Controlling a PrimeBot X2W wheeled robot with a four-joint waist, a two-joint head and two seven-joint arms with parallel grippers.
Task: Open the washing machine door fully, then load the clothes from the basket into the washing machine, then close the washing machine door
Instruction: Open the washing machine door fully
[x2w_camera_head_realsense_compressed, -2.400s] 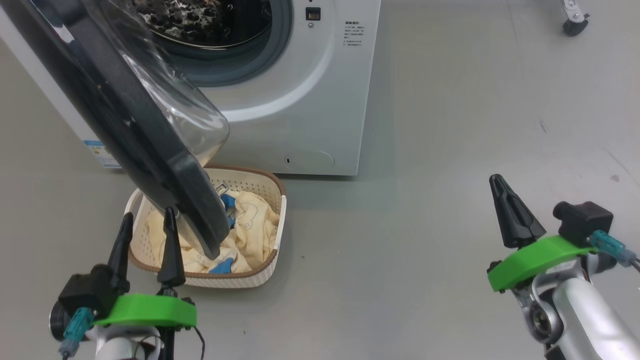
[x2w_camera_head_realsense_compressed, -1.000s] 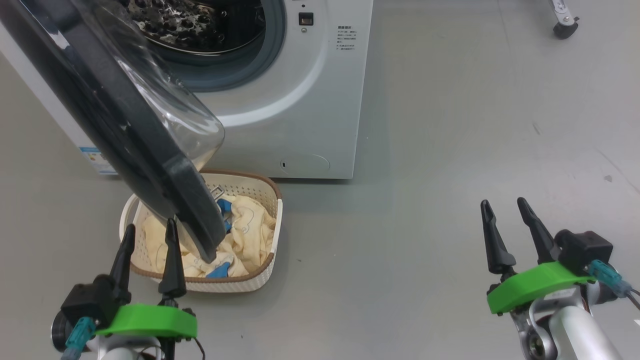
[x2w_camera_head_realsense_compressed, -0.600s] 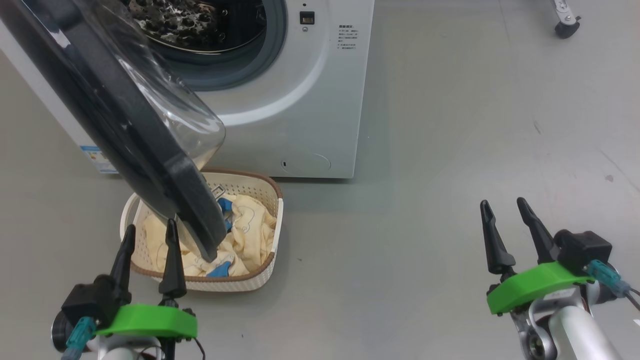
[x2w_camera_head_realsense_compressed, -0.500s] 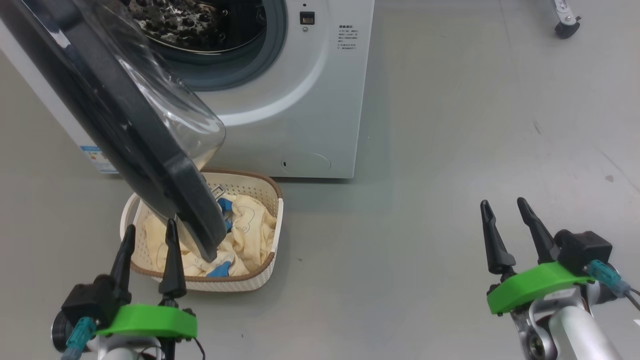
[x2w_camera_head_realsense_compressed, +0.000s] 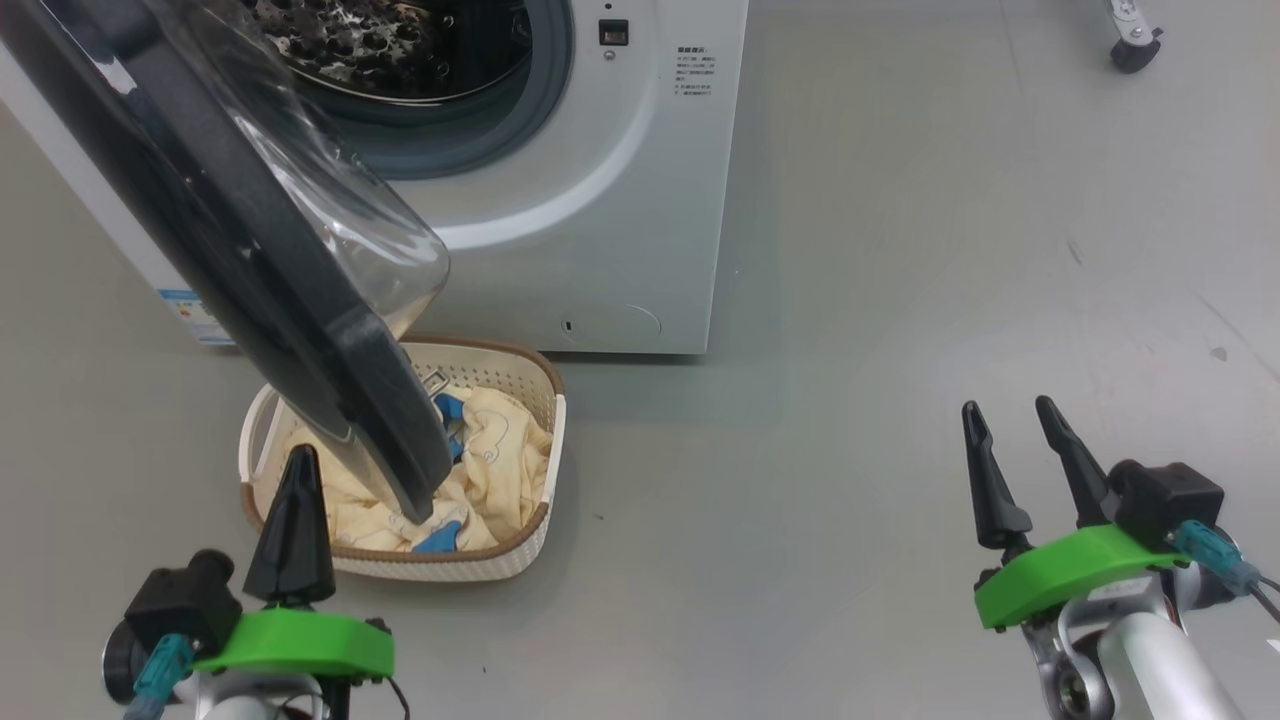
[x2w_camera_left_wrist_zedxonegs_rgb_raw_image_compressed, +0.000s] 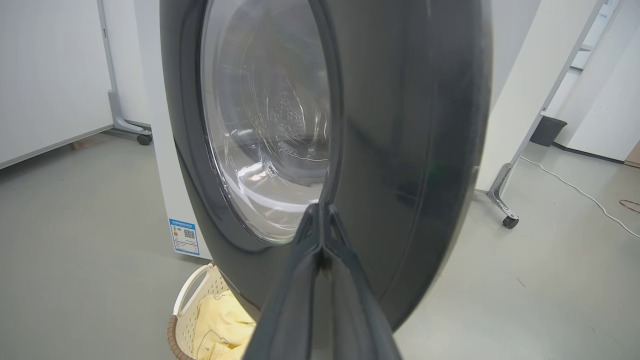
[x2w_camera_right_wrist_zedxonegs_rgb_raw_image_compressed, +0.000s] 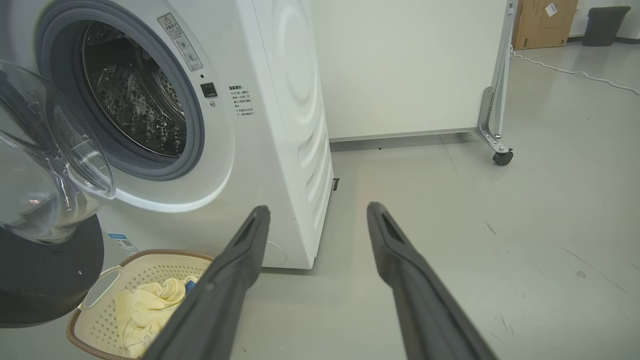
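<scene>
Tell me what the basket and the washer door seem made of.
Basket: likely moulded plastic, matte cream, perforated walls, brown woven-look rim. Door: glossy black ring, probably plastic, reflections on it; clear bulging window, glass or clear plastic.

You can't see all the clothes (x2w_camera_head_realsense_compressed: 500, 450): the washing machine door (x2w_camera_head_realsense_compressed: 300, 330), its top cut off, covers the middle of the basket (x2w_camera_head_realsense_compressed: 450, 565).

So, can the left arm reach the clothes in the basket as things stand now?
Probably not directly: the partly open washing machine door hangs over the basket, between the left tool, shut, and most of the clothes. Their left and right parts lie uncovered.
</scene>
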